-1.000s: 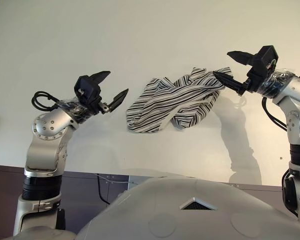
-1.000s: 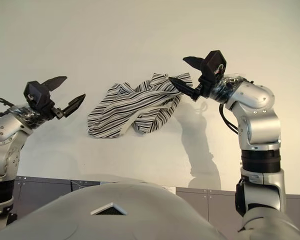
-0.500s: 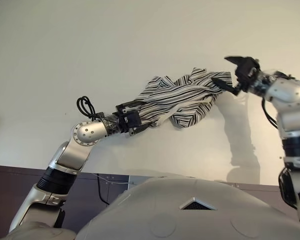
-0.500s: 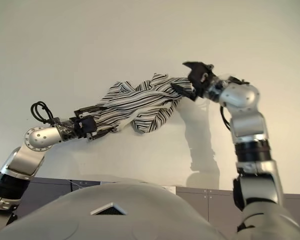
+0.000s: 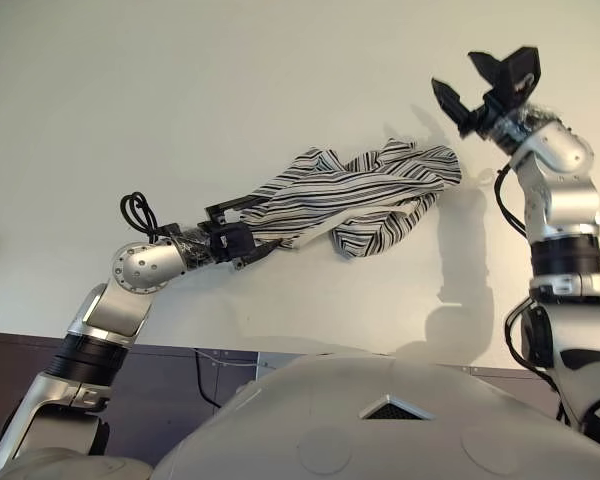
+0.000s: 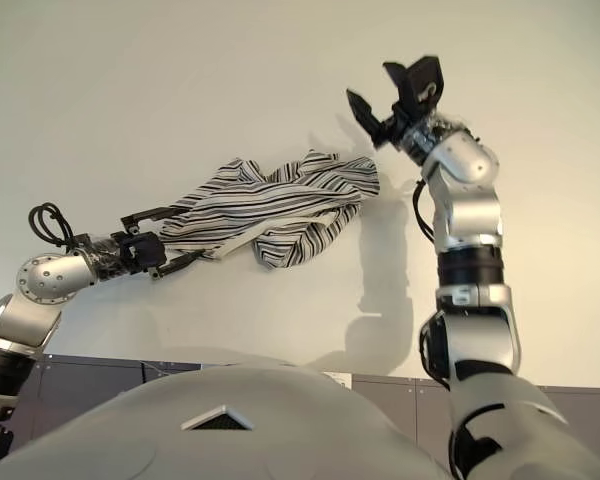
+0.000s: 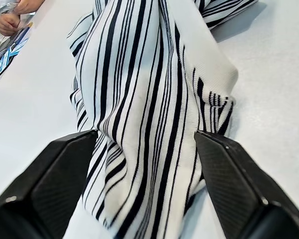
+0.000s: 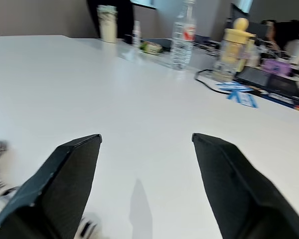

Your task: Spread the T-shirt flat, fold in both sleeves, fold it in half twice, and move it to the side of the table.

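Note:
The black-and-white striped T-shirt (image 5: 360, 195) lies crumpled in a long bunch across the middle of the white table (image 5: 180, 90). My left gripper (image 5: 245, 232) is at the shirt's near-left end, open, with one finger on each side of the bunched fabric (image 7: 154, 99); the left wrist view has that left gripper (image 7: 145, 135) straddling the stripes. My right gripper (image 5: 485, 82) hangs open above the table, just past the shirt's far-right corner and clear of the cloth. Nothing sits between the right gripper (image 8: 147, 137) fingers in its wrist view.
Along the table's far edge stand a cup (image 8: 107, 23), a water bottle (image 8: 182, 42), a yellow bottle (image 8: 231, 47) and a cable (image 8: 209, 82). Bare tabletop surrounds the shirt on all sides.
My left arm reached from the left to the shirt's end and has since drawn back slightly left, the cloth end following. My right gripper moved away from the shirt's right corner.

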Available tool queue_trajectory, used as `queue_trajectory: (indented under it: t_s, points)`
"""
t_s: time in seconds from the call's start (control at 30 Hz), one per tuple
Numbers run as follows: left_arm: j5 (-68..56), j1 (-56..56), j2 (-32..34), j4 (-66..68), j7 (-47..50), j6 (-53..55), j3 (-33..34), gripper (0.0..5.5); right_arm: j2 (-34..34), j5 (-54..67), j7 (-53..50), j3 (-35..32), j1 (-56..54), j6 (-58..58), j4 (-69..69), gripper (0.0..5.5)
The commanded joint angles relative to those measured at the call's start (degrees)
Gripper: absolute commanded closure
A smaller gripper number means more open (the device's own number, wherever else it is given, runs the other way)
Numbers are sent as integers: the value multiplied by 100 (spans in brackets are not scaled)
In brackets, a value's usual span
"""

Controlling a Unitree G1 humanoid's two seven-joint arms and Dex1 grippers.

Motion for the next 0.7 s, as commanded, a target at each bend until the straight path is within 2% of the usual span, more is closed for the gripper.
queue_trajectory:
  t_s: [0.03, 0.1, 0.27, 0.3, 0.37, 0.43, 0.47, 0.5, 0.6, 0.7]
  points:
    - [-177, 296, -153, -1, -39, 1185, 139, 190, -1361, 136, 1714, 708, 1405, 501, -2027, 214]
    - [70, 250, -103, 98, -127, 1180, -50, 190, -1139, -720, 1012, 970, 1277, 499, -1410, 214]
    - [676, 526, 289, 350, -374, 872, -392, 190, -361, -1430, -359, 993, 583, 1185, -52, 214]
    - [828, 638, 415, 454, -364, 746, -431, 190, -49, -1153, -631, 702, 277, 1503, 297, 214]
    - [968, 754, 646, 642, -430, 502, -510, 190, 570, -16, -1067, -392, -259, 2199, 681, 214]
    - [971, 759, 705, 793, -438, 340, -541, 190, 962, 1068, -1259, -1317, -524, 2773, 612, 214]
    - [941, 738, 686, 842, -417, 294, -540, 190, 1068, 1437, -1284, -1578, -539, 2975, 461, 214]
    - [831, 705, 618, 814, -405, 322, -512, 190, 1052, 1444, -1226, -1515, -413, 3035, 259, 214]
    - [553, 596, 469, 691, -440, 421, -444, 190, 628, 447, -945, -509, 188, 2525, -51, 214]
    - [-504, 497, 341, -127, -503, 958, -15, 190, 212, 65, -300, 112, 825, 2138, -818, 214]
